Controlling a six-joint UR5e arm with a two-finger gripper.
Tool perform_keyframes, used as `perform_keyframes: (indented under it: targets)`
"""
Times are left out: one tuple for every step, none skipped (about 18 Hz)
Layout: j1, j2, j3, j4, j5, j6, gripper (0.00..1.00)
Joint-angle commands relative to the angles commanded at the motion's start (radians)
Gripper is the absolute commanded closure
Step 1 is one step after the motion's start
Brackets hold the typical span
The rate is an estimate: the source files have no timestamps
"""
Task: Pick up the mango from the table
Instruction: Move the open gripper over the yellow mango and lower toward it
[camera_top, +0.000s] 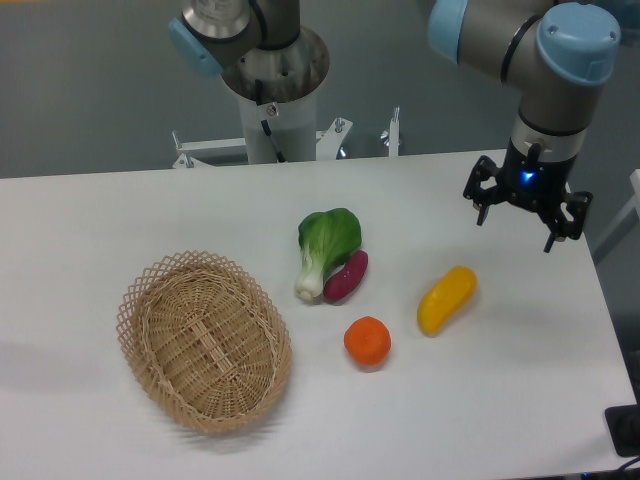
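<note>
**Tabletop inspection: mango free-standing, gripper raised and empty**

One tabletop (90, 220): white, matte, filling most of the view, with a rounded corner visible at the right rear. It carries five loose items.

One arm, grey with pale blue joint caps, mounted on a pedestal behind the rear edge of the tabletop. Its wrist hangs over the right rear area.

One wicker basket (205, 342): oval, open weave, lying at the left front. Nothing is seen inside it. It sits well apart from the mango.

One gripper (527, 216): black, pointing downward, a blue light showing on its body. Its fingers are spread apart and hold nothing. It hangs above the tabletop, behind and to the right of the mango, not in contact with any item.

One leafy green vegetable (322, 248): white stalk, dark green leaves, lying near the centre of the tabletop.

One mango (447, 299): yellow-orange, glossy, elongated, slightly curved. It lies flat on the tabletop at the right of centre, its long axis running from front left to rear right. Nothing rests on it or covers it. White surface shows on every side.

One purple sweet potato (346, 277): lying against the right side of the green vegetable, touching it, to the left of the mango and apart from it.

One round orange fruit (367, 341): nearest neighbour to the mango, at its front left, close but with a clear gap between.
</note>
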Motion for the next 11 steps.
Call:
perform_keyframes:
  targets:
    - [-0.003, 0.0, -0.012, 0.008, -0.002, 0.002, 0.0]
    - [-0.003, 0.0, -0.012, 0.024, 0.0, 0.002, 0.0]
    - [-0.005, 0.0, -0.011, 0.023, 0.0, 0.002, 0.0]
    - [-0.003, 0.0, -0.014, 0.028, -0.002, 0.002, 0.0]
    - [-0.005, 0.0, -0.015, 0.029, -0.002, 0.002, 0.0]
    - [-0.003, 0.0, -0.02, 0.031, -0.002, 0.002, 0.0]
    - [-0.005, -0.002, -0.021, 0.031, -0.002, 0.002, 0.0]
    - [-0.005, -0.003, -0.023, 0.032, -0.002, 0.0, 0.0]
    - [-0.006, -0.008, -0.026, 0.032, -0.002, 0.0, 0.0]
    - [-0.009, -0.009, -0.029, 0.034, -0.002, 0.0, 0.0]
    - [-0.011, -0.012, -0.038, 0.034, -0.005, -0.002, 0.0]
